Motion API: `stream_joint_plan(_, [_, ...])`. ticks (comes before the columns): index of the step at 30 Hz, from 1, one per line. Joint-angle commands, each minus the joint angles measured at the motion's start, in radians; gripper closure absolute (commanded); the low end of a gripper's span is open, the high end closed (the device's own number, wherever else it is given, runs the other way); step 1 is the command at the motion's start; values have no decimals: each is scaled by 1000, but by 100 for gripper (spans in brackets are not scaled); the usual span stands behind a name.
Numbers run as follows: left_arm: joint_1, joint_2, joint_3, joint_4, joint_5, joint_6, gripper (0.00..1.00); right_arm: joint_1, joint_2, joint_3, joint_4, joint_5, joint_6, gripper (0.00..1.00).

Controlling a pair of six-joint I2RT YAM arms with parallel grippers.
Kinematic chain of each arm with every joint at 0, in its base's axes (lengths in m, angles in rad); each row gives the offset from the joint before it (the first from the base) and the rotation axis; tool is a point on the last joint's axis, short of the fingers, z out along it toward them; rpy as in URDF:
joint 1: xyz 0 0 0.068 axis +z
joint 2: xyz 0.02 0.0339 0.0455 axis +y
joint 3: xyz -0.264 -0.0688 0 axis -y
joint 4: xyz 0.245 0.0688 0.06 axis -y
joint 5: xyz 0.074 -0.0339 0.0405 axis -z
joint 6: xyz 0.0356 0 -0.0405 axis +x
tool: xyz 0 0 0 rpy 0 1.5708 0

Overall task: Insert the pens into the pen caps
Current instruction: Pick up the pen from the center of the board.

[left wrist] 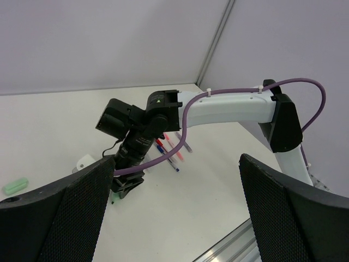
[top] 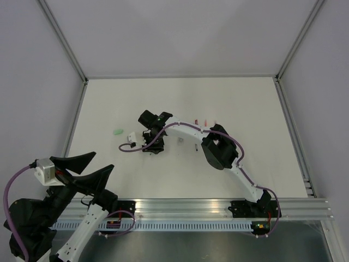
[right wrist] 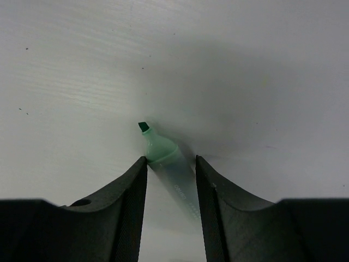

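Since the green pen (right wrist: 157, 146) is just a light, stiff plastic stick with a smooth round barrel, I'd guess it rolls or squirts out sideways if you pinch it off-centre. So grab it across the barrel a bit behind the shoulder, leave the chisel tip poking out for the cap, and don't squash the felt. It's lying flat on the table (top: 245, 109) between the fingers of the right gripper (right wrist: 171, 161). That one's only partway open and straddling it: one finger looks to be touching the barrel and the other has a sliver of gap, so it's not clamped yet. The left gripper (top: 102, 162) hangs by the near edge, spread as wide as it goes, holding nothing. Counts: that one green pen, plus a bunch of pens (left wrist: 173, 154) beside the right wrist. I make it four (red, blue, pink, greyish), but the arm hides part of it. Caps: one mint cap (top: 116, 131) lying alone, and two reddish specks (top: 205, 121) further back that might be caps, too tiny to say.
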Motion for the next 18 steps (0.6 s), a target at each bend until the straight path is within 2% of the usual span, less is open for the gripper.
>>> stream_joint_plan(1, [-5, -12, -26, 11, -9, -31, 0, -14, 81, -120, -18, 186, 41, 54])
stream_joint_plan(6, [-5, -1, -63, 27, 8, -51, 0, -52, 19, -206, 54, 172, -16, 54])
stream_joint_plan(18, [-5, 13, -86, 68, 27, -66, 0, -83, 23, -191, 49, 177, -65, 52])
